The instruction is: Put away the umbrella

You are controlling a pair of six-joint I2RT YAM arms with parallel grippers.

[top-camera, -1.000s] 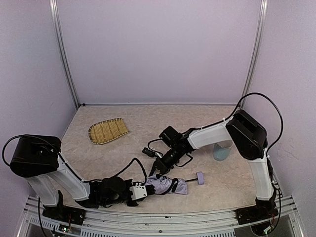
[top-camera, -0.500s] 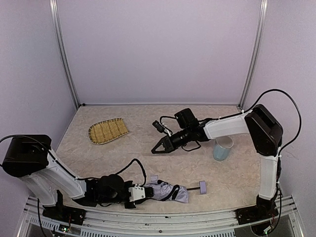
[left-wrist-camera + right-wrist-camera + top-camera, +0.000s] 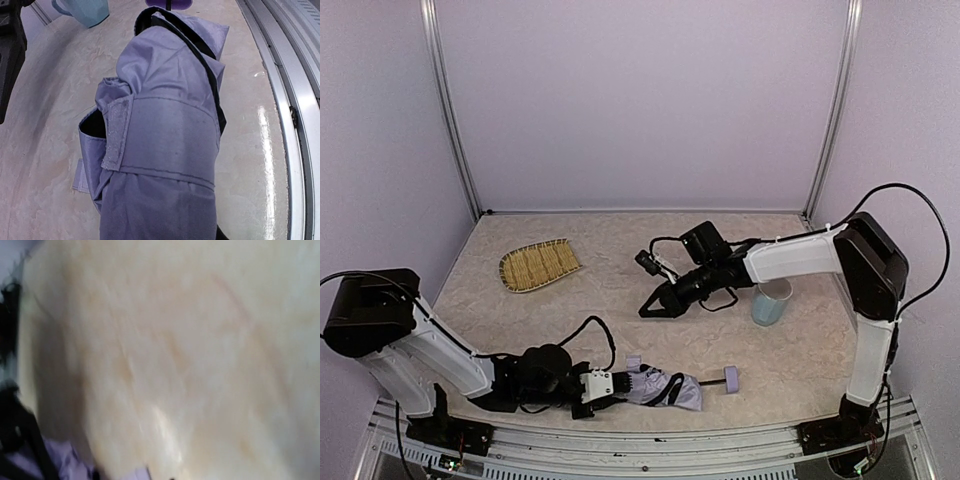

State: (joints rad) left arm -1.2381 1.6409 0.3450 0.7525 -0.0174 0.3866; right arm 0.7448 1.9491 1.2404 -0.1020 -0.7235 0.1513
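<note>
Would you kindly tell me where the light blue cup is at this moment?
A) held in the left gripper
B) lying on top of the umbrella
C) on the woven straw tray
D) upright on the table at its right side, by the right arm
D: the light blue cup stands upright on the table by the right arm, well apart from the straw tray and the umbrella.

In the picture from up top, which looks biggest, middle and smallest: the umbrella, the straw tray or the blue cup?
1 and 2. The umbrella and the straw tray: too alike to rank, and the umbrella lies nearer the camera.
3. The blue cup: clearly smallest.
</note>
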